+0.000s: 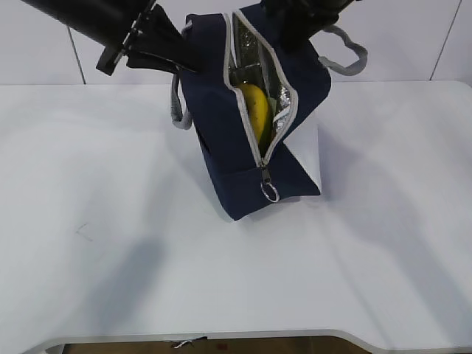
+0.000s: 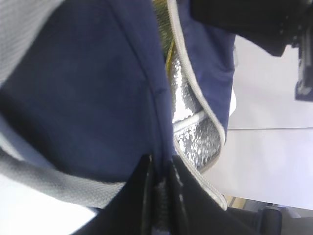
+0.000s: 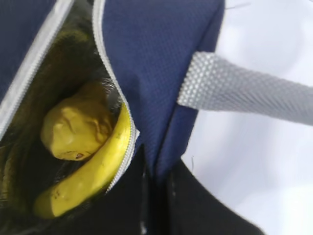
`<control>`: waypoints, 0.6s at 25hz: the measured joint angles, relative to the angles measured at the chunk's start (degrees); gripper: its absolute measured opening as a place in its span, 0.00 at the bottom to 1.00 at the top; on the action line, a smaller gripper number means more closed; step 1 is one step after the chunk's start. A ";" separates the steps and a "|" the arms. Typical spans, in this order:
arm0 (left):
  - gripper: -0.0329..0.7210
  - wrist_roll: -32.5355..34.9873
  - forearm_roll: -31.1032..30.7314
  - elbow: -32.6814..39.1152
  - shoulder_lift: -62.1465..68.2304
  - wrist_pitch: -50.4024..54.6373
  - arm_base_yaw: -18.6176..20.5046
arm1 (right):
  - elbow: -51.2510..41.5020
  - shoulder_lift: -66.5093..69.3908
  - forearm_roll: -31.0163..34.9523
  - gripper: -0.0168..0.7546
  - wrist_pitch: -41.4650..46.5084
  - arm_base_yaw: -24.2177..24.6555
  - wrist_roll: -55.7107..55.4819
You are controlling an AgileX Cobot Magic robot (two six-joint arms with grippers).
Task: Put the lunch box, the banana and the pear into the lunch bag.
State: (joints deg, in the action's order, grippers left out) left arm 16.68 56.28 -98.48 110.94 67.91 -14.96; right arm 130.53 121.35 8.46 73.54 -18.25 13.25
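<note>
The navy lunch bag [image 1: 236, 140] is held tilted at the table's back middle, its zipper open and the silver lining showing. The banana [image 1: 253, 110] lies inside; in the right wrist view the banana [image 3: 98, 174] curves under the orange-yellow pear [image 3: 76, 129]. The lunch box is hidden. My left gripper [image 2: 159, 178] is shut on the bag's left top edge; it also shows in the exterior view [image 1: 181, 63]. My right gripper [image 3: 156, 176] is shut on the bag's right top edge beside the zipper, at the top [image 1: 295, 37] in the exterior view.
A grey woven handle [image 1: 346, 55] sticks out at the bag's right, another handle [image 1: 177, 110] hangs at its left. The metal ring pull [image 1: 270, 193] hangs at the zipper's lower end. The white table [image 1: 147, 243] spreads in front.
</note>
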 joint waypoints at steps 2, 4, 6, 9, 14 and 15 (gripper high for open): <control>0.08 0.13 0.00 0.00 0.57 -0.09 -0.38 | -1.57 0.00 -0.41 0.06 0.00 0.00 -0.22; 0.08 0.13 -0.22 0.00 1.02 -0.09 -0.47 | -3.18 0.00 -0.41 0.06 0.00 0.00 -0.37; 0.08 0.13 -0.48 0.00 1.24 -0.57 -0.47 | -4.06 0.00 -0.41 0.06 -0.13 0.00 -0.48; 0.08 0.13 -0.71 0.00 1.65 -1.42 -0.47 | -4.35 0.00 -0.30 0.06 -0.45 0.00 -0.86; 0.08 0.21 -0.82 0.00 3.18 -1.42 -0.97 | -4.35 0.56 0.37 0.13 -0.57 0.00 -1.93; 0.08 0.21 -0.82 0.00 3.33 -1.68 -1.36 | -4.35 0.56 0.46 0.18 -0.57 0.00 -2.02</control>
State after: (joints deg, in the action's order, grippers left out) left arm 16.89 55.45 -98.48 114.27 66.23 -16.32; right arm 126.19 121.92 8.93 72.97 -18.25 11.23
